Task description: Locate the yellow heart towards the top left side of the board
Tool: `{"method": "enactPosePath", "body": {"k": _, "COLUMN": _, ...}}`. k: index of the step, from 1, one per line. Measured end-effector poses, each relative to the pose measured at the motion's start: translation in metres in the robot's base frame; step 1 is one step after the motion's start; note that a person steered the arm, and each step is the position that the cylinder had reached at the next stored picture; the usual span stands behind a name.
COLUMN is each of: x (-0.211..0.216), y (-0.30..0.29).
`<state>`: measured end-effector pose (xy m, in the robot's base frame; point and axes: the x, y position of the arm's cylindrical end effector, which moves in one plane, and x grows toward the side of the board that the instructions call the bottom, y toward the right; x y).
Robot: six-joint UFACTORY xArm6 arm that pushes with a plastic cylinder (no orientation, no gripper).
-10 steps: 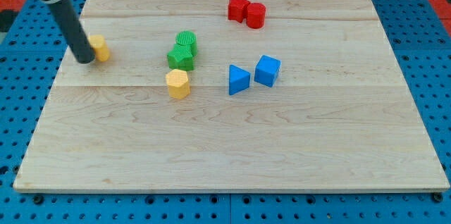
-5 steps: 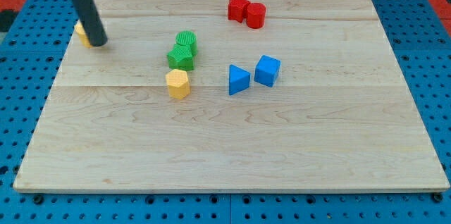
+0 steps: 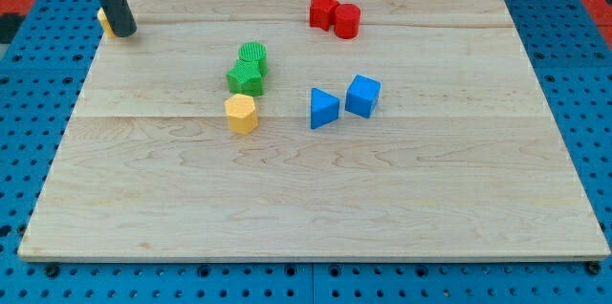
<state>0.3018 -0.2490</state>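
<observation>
The yellow heart (image 3: 104,21) is at the board's top left edge, mostly hidden behind my rod; only a yellow sliver shows on the rod's left. My tip (image 3: 125,30) rests on the board right against the heart's right side. The rod leans up and to the left out of the view's top.
A yellow hexagon block (image 3: 241,113) lies left of centre, with two green blocks (image 3: 249,70) just above it. A blue triangle (image 3: 323,108) and a blue cube (image 3: 362,95) sit near the centre. A red star (image 3: 322,10) and a red cylinder (image 3: 346,20) are at the top.
My tip has moved up the view along the left side, pushing the yellow heart from the left middle up to the top left edge. The other blocks have not moved.
</observation>
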Motion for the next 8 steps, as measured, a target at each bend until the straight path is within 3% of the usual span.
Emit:
{"method": "enactPosePath", "body": {"k": 1, "x": 0.029, "y": -0.028}}
{"method": "enactPosePath", "body": {"k": 2, "x": 0.008, "y": -0.056}}
{"method": "enactPosePath", "body": {"k": 5, "x": -0.049, "y": 0.007}}
{"method": "enactPosePath", "body": {"k": 8, "x": -0.056, "y": 0.009}}
